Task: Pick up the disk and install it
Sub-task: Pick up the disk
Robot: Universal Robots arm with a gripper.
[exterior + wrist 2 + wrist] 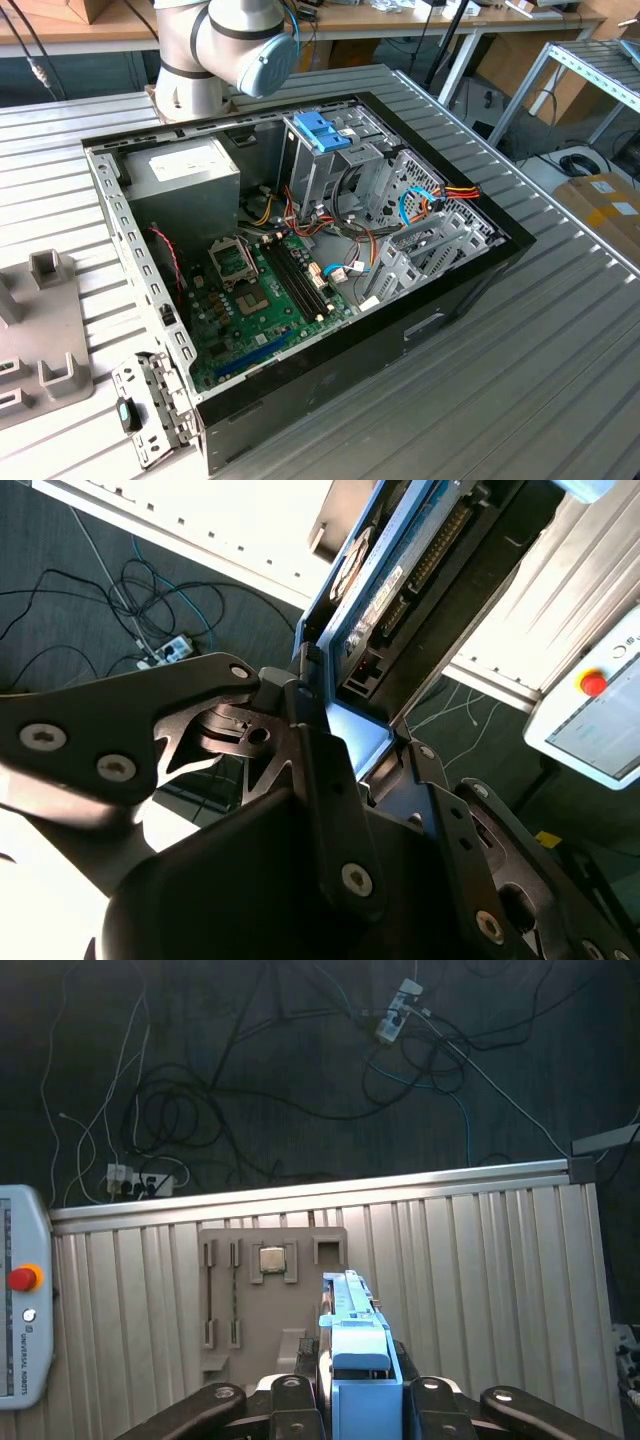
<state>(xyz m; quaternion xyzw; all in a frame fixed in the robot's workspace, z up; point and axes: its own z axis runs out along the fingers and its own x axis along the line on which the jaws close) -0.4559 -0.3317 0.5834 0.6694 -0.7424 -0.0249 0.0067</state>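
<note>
My gripper (358,1406) is shut on the disk (352,1352), a slim metal drive in a blue plastic carrier frame that stands on edge between the black fingers (283,1400). In the second wrist view the disk (400,580) shows its connector edge and blue frame, sticking out beyond the gripper (350,735). The disk hangs high above the ribbed table (480,1280), over a grey fixture plate (225,1260). The exterior view has the open computer case (330,330) with a metal drive cage (330,170) at its far side.
The cage carries a blue plastic handle (322,130). A grey power-supply box (185,175) and the green motherboard (260,290) lie inside the case, with loose cables (430,200). A teach pendant (20,1300) rests on the table edge. The arm's base and shoulder stand behind the case.
</note>
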